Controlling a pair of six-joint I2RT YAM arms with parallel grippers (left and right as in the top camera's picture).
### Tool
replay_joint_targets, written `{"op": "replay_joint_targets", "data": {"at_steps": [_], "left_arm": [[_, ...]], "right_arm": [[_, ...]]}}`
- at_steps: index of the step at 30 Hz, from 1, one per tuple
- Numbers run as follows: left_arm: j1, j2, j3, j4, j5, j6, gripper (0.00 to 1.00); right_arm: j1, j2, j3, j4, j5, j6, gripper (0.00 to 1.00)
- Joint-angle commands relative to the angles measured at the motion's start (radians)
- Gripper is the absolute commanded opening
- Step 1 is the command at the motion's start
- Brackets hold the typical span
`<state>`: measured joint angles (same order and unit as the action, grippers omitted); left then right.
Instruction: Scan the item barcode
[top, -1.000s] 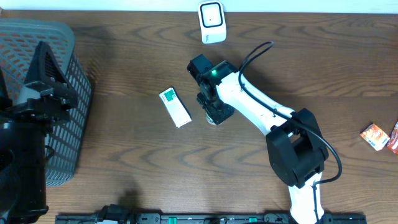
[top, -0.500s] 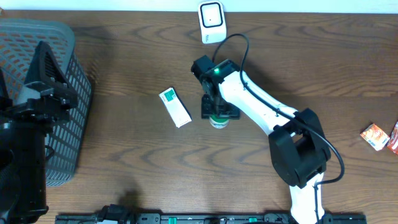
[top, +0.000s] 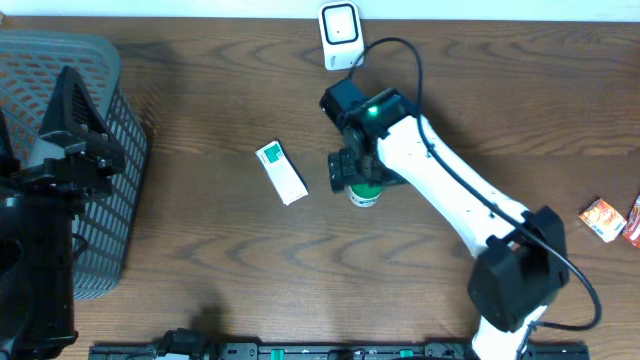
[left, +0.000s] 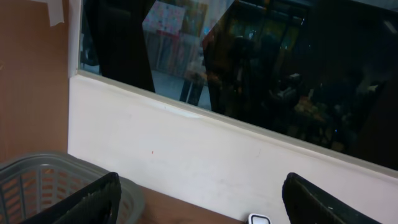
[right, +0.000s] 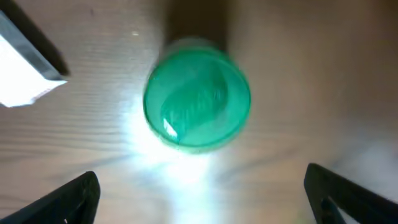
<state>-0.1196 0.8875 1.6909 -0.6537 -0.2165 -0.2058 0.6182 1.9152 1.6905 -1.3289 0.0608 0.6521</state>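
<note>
I have the right claw hanging straight over the green-capped bottle, released. In the right wrist view its two fingers stand wide apart, low at 8 and 4 o'clock of the cap and clear of it on both sides. Nothing is grasped. That view is blurred, so I cannot read any label.

From overhead, the bottle stands upright on the wooden table, near its middle and partly hidden under the right arm's wrist. The scanner sits at 12 o'clock from the bottle, at the table's far edge and well apart from it. A white and green box lies flat at 9 o'clock of the bottle, near but not touching.

The left claw is also released, its fingers spread with only the wall between them. It is raised at the 9 o'clock side, beside the grey basket. Two snack packets lie at the 3 o'clock edge.
</note>
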Motion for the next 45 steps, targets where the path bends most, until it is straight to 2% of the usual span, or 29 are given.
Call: {"op": "replay_joint_targets", "data": {"at_steps": [1, 5, 9, 26, 28, 30, 33, 38, 42, 45], "left_arm": [[0.003, -0.003, 0.0, 0.003, -0.005, 0.002, 0.83], [0.003, -0.003, 0.0, 0.003, -0.005, 0.002, 0.83], [0.003, -0.003, 0.0, 0.003, -0.005, 0.002, 0.83], [0.003, -0.003, 0.0, 0.003, -0.005, 0.002, 0.83], [0.003, -0.003, 0.0, 0.003, -0.005, 0.002, 0.83], [0.003, -0.003, 0.0, 0.003, -0.005, 0.002, 0.83], [0.003, -0.003, 0.0, 0.003, -0.005, 0.002, 0.83], [0.003, -0.003, 0.0, 0.003, -0.005, 0.002, 0.83], [0.003, -0.003, 0.0, 0.003, -0.005, 0.002, 0.83], [0.003, -0.003, 0.0, 0.003, -0.005, 0.002, 0.83]], "right_arm": [[-0.015, -0.015, 0.014, -0.035, -0.103, 0.5, 0.99], [-0.014, -0.011, 0.014, 0.002, -0.051, 0.753, 0.99], [-0.014, 0.005, 0.014, 0.013, 0.018, 0.936, 0.99], [-0.019, 0.192, 0.014, 0.103, 0.001, 1.004, 0.99], [-0.02, 0.203, 0.014, 0.111, 0.001, 1.004, 0.93], [-0.02, 0.21, 0.014, 0.111, 0.001, 1.003, 0.77], [-0.02, 0.212, 0.014, 0.111, 0.001, 0.984, 0.66], [-0.02, 0.212, 0.014, 0.11, -0.01, 0.886, 0.64], [-0.022, 0.209, 0.014, 0.109, -0.012, 0.696, 0.63], [-0.03, 0.205, 0.014, 0.109, -0.013, 0.515, 0.58]]}}
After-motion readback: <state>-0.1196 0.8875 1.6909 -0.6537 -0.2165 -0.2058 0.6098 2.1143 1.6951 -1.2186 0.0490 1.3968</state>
